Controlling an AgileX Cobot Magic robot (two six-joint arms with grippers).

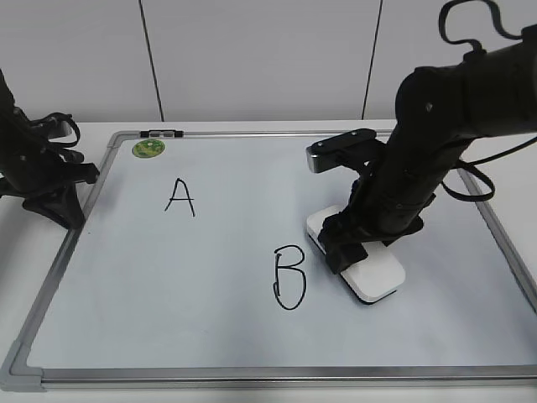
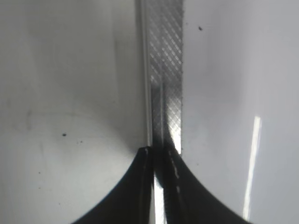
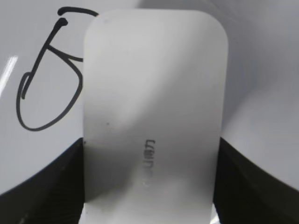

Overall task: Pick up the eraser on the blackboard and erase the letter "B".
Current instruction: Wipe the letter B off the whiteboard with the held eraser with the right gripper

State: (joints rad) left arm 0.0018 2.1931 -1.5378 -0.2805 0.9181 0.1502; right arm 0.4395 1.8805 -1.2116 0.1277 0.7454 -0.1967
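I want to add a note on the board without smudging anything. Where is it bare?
The blackboard is bare along the bottom below the letter "B", and left of it under the "A". Right of "B" is crowded: the right gripper sits on the eraser.

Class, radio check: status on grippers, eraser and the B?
Right gripper shut on eraser, beside letter B, unerased. Left gripper shut on blackboard frame. Nothing between.

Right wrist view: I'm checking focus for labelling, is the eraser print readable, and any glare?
Right wrist view: the eraser fills the frame and its grey print is too blurred to read; left wrist view: a bright glare streak on the blackboard.
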